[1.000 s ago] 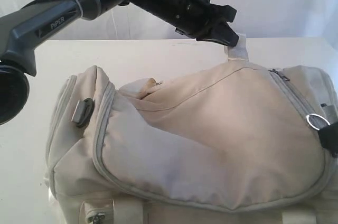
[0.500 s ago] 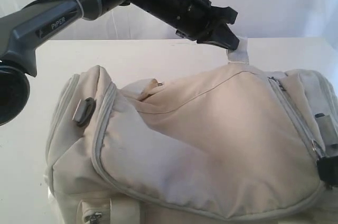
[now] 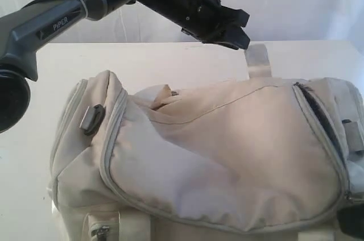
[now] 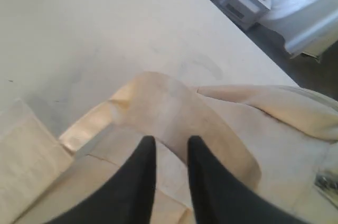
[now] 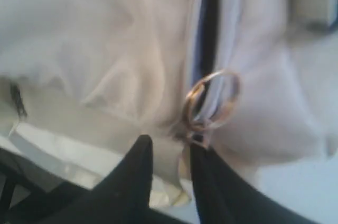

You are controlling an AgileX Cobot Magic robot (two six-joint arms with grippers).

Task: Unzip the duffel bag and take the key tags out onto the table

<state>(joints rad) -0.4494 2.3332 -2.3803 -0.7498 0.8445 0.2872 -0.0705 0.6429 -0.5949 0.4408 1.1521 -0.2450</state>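
Sagging onto the white table (image 3: 170,62), the duffel bag (image 3: 227,156) shows a dark slit where its end zipper (image 3: 321,119) stands partly open, with no key tags yet in sight. The left gripper (image 3: 238,36), pinching the webbing handle (image 3: 257,60) a moment ago, has let go and hangs just clear of it, jaws parted and empty. The right gripper (image 5: 170,145) has loosened too, the ring pull (image 5: 212,99) lying just off its fingertips, suggesting this unzipping stroke is over and a longer pull or a reach inside comes next.
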